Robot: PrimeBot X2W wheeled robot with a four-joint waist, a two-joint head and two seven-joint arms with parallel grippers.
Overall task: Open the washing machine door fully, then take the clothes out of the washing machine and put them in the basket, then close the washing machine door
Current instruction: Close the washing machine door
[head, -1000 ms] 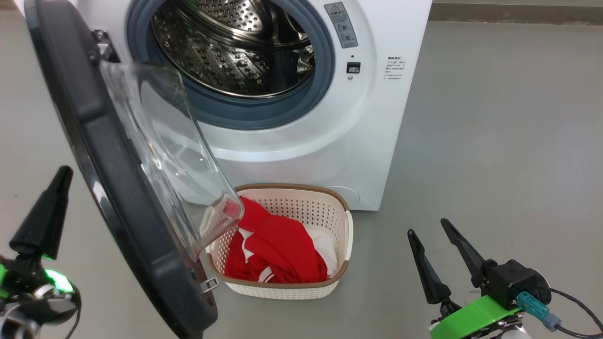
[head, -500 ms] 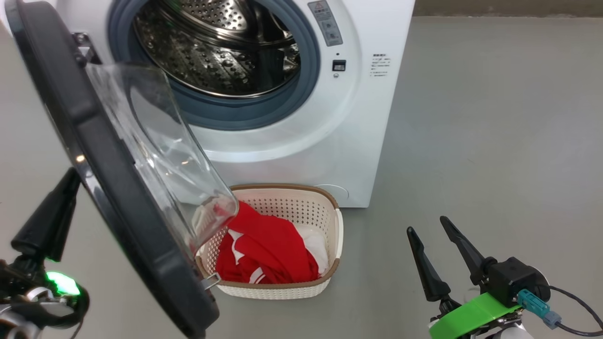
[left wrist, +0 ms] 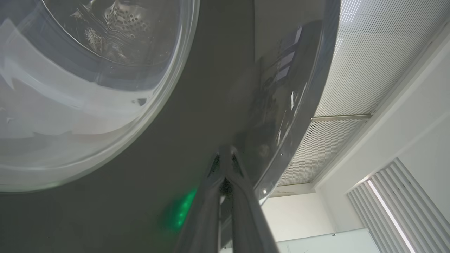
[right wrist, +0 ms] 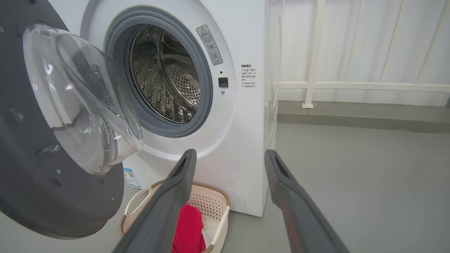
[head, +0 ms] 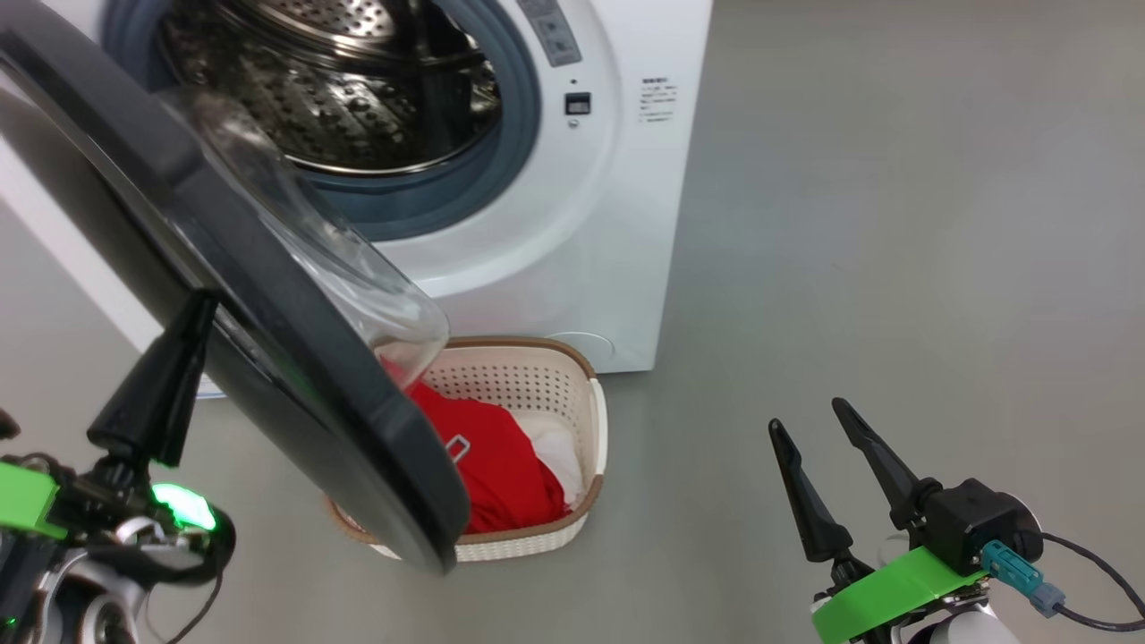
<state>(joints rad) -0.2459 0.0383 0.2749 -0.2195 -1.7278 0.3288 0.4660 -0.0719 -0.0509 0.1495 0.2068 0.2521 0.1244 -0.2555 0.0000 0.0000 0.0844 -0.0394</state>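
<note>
Clothes (head: pixel 483 456) in basket (head: pixel 595 420), lower centre; drum (head: pixel 340 98) upper left looks empty. Only closing remains: left gripper (left wrist: pixel 226 154), fingers together, against half-open washing machine door (head: pixel 268 313); right gripper (head: pixel 805 414) spread, empty.

- The washing machine (head: pixel 617 224) is white; its rubber ring (head: pixel 447 197) is blue-grey and its drum (head: pixel 331 98) is shiny steel, dotted with small holes.
- The washing machine door (head: pixel 286 358), at the machine's left side, has a glossy black rim and a clear glass bowl.
- The basket (head: pixel 519 380), in front of the machine, is cream-white with rows of small holes and a brown rim.
- The clothes (head: pixel 483 474), also in front of the machine, are bright red with a white part.
- The floor (head: pixel 894 268) around the machine is plain grey.
</note>
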